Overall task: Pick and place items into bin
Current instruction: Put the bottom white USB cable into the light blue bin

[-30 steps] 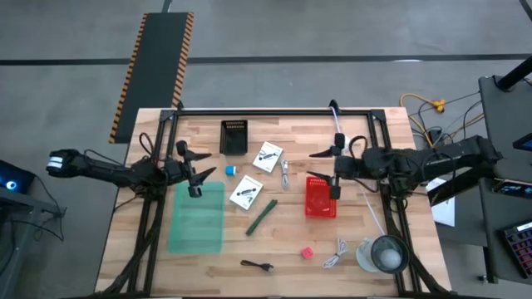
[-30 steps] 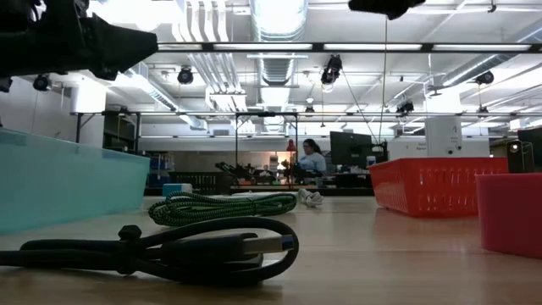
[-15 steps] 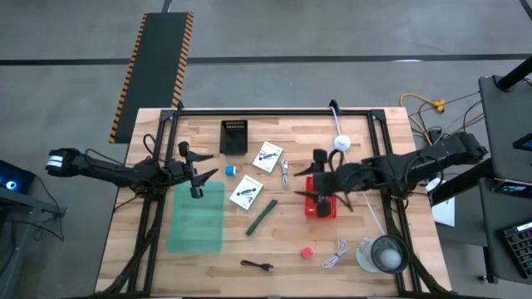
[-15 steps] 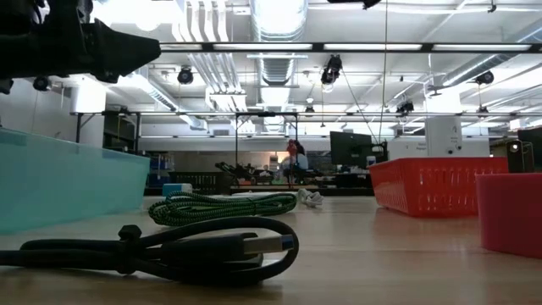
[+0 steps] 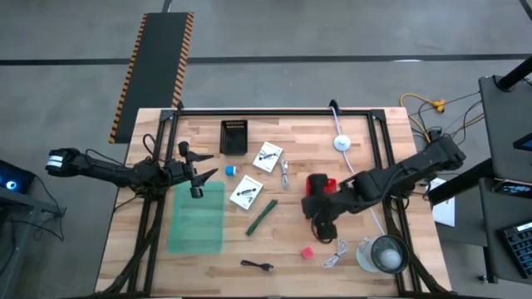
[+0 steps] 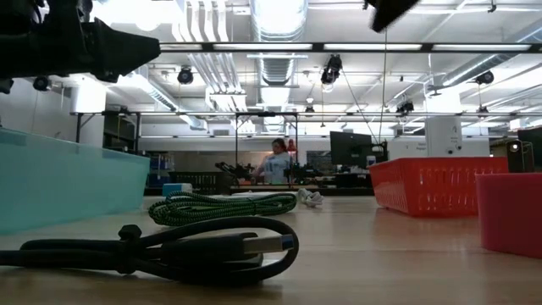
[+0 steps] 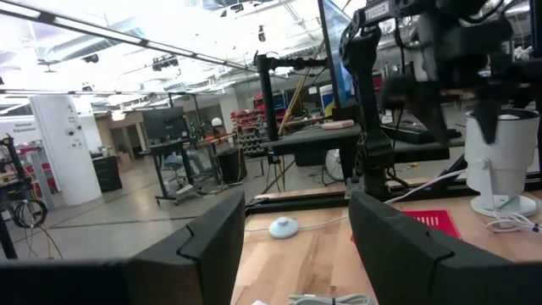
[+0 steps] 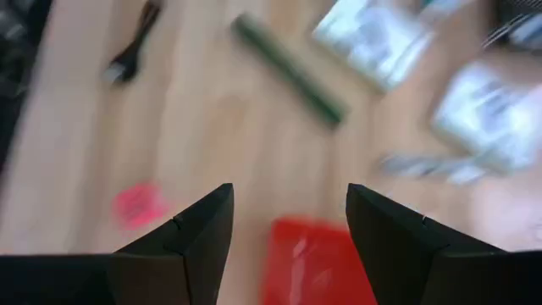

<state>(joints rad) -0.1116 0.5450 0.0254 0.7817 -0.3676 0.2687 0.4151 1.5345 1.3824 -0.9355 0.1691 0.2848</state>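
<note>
Evidently, the chief change is recorded in the high view: the right gripper (image 5: 318, 218), which a second ago hung beside the far rim of the red mesh bin (image 5: 319, 182), has been swung across that bin and toward the near side of the wooden table (image 5: 374, 141). It is now found over bare wood between the bin and the small red cube (image 5: 307, 251). The left gripper (image 5: 199, 175) is unchanged, waiting at the far end of the translucent green bin (image 5: 198, 218). The loose items lie as before: blue cube (image 5: 230, 170), two white printed packets (image 5: 267, 156), green stick (image 5: 261, 217), black cable (image 5: 258, 266), white cable (image 5: 336, 253). None is seen in either bin.

At table height, the black cable (image 6: 161, 248) and braided green stick (image 6: 224, 206) are seen undisturbed. A dark piece of an arm is noted at the top edge. A person is visible far behind.

From the left wrist, the left claw's fingers (image 7: 216, 246) are seen spread wide with nothing between them.

From the right wrist, blurred by motion, the right claw's fingers (image 8: 199, 241) are seen parted and empty, with the red cube (image 8: 140, 205) and bin rim (image 8: 313, 263) below.

It is judged that an approach to the red cube has begun; no item has yet been placed.
</note>
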